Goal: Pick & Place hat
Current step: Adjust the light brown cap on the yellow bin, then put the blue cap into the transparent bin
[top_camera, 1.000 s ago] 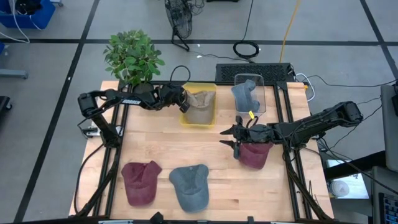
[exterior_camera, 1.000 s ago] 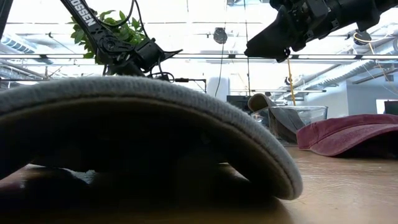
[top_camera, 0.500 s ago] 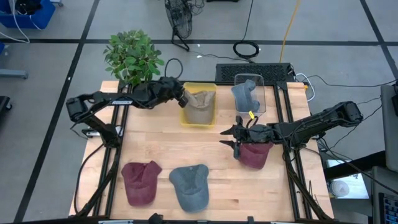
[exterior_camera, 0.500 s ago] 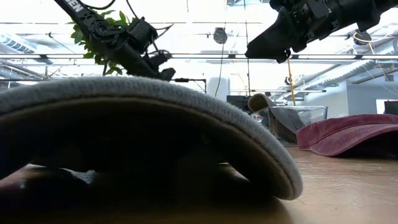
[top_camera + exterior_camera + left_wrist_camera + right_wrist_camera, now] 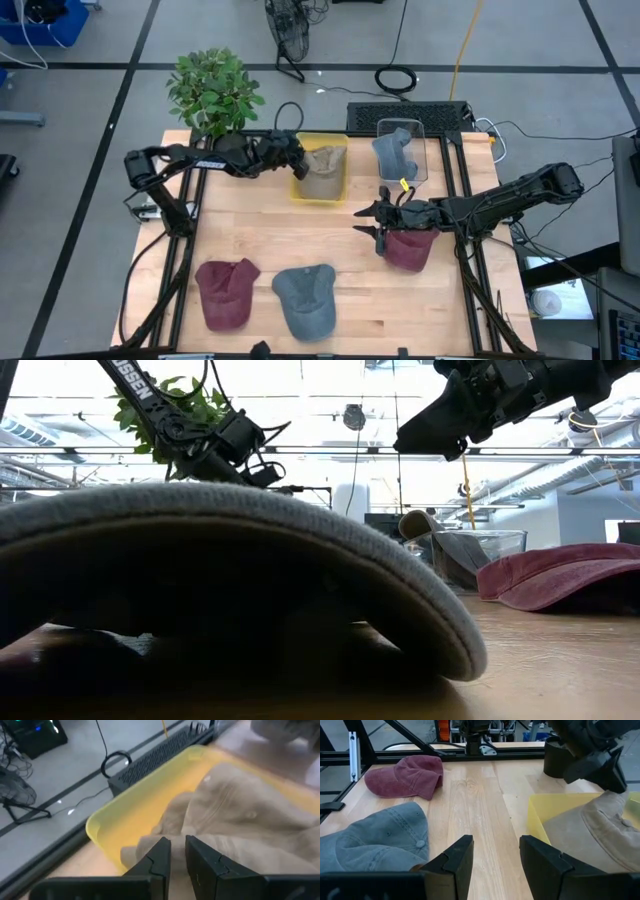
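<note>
**High view: left gripper at the yellow bin, right gripper over a maroon hat**

The wooden table carries five hats. A beige hat lies in a yellow bin at about 12 o'clock from the table's middle. Just beside it, toward 1 o'clock, a grey-blue hat sits in a clear bin. Three hats lie on the bare wood: a maroon hat at 3 o'clock, a second maroon hat at 8 o'clock, and a grey hat at 6 o'clock.

The left gripper is at the yellow bin's 9 o'clock edge. In its wrist view the fingers stand narrow, with a small gap between them, above the beige hat's cloth; some of it is pinched between them.

The right gripper hovers at the 9 o'clock side of the 3 o'clock maroon hat. In its wrist view the fingers are spread wide and empty, with bare wood showing between them.

A potted plant stands at the table's 11 o'clock corner.
</note>
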